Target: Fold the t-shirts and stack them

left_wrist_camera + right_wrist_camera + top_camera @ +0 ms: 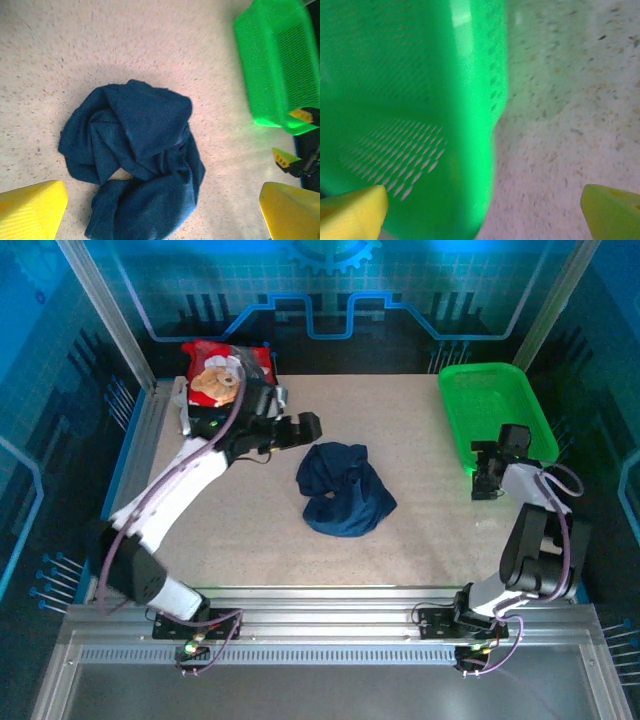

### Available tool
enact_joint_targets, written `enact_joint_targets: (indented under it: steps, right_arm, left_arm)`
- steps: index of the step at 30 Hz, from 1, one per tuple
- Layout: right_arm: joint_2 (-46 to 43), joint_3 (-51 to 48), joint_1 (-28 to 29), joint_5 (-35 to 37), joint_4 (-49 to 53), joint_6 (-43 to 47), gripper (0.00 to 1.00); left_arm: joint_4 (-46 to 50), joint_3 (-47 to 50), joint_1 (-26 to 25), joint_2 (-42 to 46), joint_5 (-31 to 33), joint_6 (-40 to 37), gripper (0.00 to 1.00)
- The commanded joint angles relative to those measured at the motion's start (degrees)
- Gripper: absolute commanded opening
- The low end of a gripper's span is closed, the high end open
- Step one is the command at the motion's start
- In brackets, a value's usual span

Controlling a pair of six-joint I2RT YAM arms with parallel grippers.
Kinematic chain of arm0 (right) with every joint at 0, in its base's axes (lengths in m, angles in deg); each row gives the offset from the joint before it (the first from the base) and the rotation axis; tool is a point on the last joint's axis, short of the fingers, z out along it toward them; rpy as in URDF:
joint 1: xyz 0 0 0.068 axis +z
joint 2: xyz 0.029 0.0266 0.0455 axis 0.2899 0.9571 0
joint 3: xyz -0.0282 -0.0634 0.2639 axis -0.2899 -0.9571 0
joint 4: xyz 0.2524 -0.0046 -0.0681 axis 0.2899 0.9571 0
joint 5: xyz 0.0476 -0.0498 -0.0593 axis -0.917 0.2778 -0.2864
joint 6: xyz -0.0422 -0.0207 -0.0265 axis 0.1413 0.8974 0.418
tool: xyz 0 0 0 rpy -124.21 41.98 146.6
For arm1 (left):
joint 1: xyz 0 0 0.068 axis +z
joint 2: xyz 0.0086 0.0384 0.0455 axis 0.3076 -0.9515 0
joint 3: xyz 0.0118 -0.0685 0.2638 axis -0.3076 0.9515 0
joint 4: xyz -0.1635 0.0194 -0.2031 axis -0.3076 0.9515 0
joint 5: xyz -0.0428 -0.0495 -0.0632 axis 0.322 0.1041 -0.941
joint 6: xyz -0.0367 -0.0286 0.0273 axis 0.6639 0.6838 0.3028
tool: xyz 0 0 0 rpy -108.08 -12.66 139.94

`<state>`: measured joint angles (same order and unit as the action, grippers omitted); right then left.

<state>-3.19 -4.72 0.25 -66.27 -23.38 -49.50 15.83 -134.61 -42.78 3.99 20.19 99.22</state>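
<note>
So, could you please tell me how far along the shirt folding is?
Done: the red shirt sits at the far-left corner, seemingly set aside. In hand: nothing; the left gripper and right gripper are both open and empty. Left: the navy t-shirt lies crumpled mid-table, yet to be folded and stacked.

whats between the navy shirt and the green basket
Nothing, just bare speckled tabletop between the navy blue cloth shirt and green plastic mesh basket, per the top view.

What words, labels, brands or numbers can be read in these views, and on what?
None can be read.
The red t-shirt carries a teddy-bear picture, any lettering too blurred to tell.
The navy t-shirt lies crumpled with no print showing.
The green basket and the table bear no marks.
</note>
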Motion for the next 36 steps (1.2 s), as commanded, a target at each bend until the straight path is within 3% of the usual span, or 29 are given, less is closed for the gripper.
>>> enact_joint_targets:
  steps: [1,4,9,13,16,23,36]
  right_arm:
    - [-8.22,0.67,1.61,-5.71,6.75,13.83,1.0]
    - [-15.3,-0.06,5.73,-7.49,12.59,22.35,1.0]
    - [-23.48,-3.28,18.36,-10.07,17.4,35.23,1.0]
    - [-22.02,-7.56,27.01,-10.09,19.97,42.4,0.98]
    - [-17.57,-10.04,30.47,-9.56,18.98,44.44,0.91]
    - [-10.46,-13.11,33.08,-9.08,5.46,40.53,0.64]
    - [7.73,-4.73,31.78,-8.99,-1.77,39.92,0.56]
  left_arm:
    - [1.79,7.23,0.48,5.65,-1.35,0.62,0.99]
    - [0.98,15.34,1.67,10.04,-2.2,1.76,0.99]
    - [-5.4,27.98,2.62,15.5,-6.53,3.9,0.99]
    - [-13.52,35.25,2.62,15.14,-12.42,5.81,0.98]
    - [-16.76,37.55,2.52,10.79,-15.05,7.31,0.95]
    - [-26.85,38.53,0.77,1.65,-16.84,11.1,0.89]
    - [-33.81,31.53,-2.27,-15.57,-17.35,15.3,0.77]
